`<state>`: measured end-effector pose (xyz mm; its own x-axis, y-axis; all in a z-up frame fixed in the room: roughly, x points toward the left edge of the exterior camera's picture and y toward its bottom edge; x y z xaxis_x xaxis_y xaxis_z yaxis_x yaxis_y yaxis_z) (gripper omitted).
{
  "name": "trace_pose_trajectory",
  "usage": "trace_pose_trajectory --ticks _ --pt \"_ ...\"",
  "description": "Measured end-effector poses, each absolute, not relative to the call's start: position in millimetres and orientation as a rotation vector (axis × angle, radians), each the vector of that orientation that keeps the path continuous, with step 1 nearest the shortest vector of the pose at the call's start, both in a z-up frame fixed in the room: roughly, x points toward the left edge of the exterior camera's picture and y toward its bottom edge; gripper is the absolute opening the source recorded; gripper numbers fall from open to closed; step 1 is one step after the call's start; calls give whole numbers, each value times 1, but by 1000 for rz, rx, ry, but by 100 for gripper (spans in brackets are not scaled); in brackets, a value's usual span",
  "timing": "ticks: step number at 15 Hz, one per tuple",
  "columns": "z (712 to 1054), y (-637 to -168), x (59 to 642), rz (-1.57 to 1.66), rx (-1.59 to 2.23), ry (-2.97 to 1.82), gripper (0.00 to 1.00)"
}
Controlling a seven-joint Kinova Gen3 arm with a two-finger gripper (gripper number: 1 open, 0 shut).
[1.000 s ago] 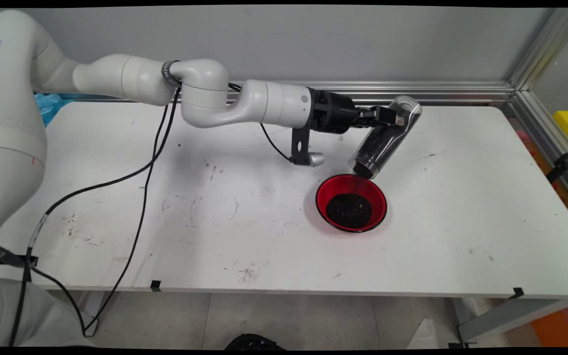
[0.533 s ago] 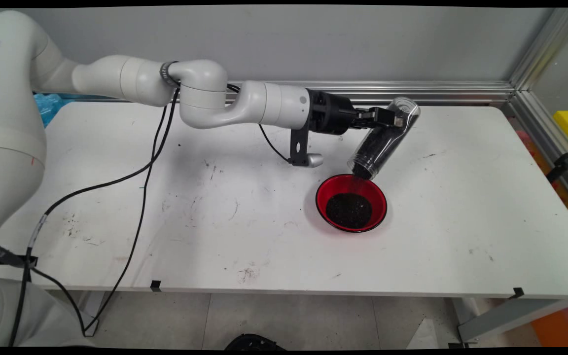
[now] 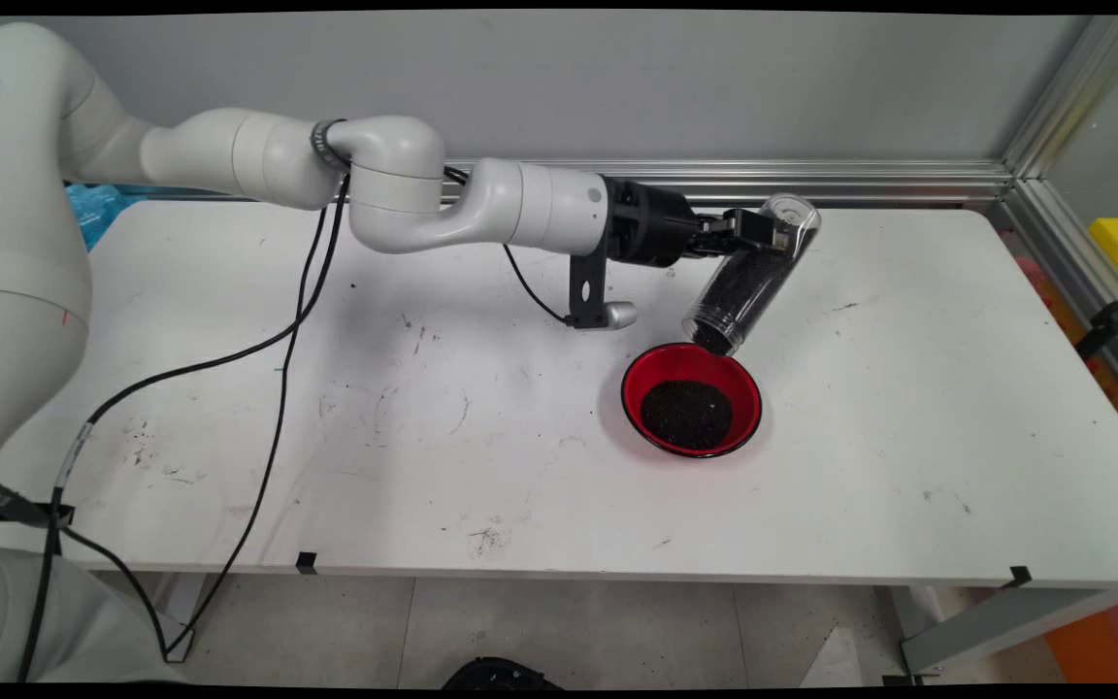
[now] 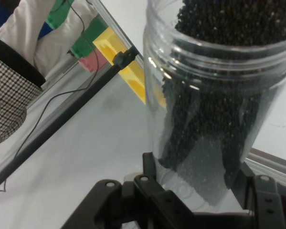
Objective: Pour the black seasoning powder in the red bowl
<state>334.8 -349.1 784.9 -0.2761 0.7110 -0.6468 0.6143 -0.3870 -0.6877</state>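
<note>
More steeply tipped, gripper (image 3: 756, 231) holds jar (image 3: 751, 275) over bowl (image 3: 691, 399).

Count on white table (image 3: 908, 466) — one clear plastic jar (image 3: 751, 274) holding black granules, one red bowl (image 3: 691, 399) with one heap of black granules (image 3: 686, 414). One black two-finger gripper (image 3: 756, 231) — nothing else countable.

Only the red bowl (image 3: 691, 399) stands on the table (image 3: 908, 408) — bare surface lies all around it.
</note>
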Motion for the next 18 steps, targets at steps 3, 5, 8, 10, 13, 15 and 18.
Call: trace_pose_trajectory --ticks 3,5,8,10,13,15,18 --pt "786 -348 335 1752 -1818 -1710 0" --pt "786 -348 336 1733 -1794 -1738 0" --pt "787 -347 336 1702 -1755 -1779 0" --pt "787 -347 336 1683 -1729 -1806 0" --pt "789 -347 336 1656 -1690 -1843 0" --pt "791 -347 336 1638 -1657 -1871 0" --pt "796 -348 335 1612 -1602 -1914 0"
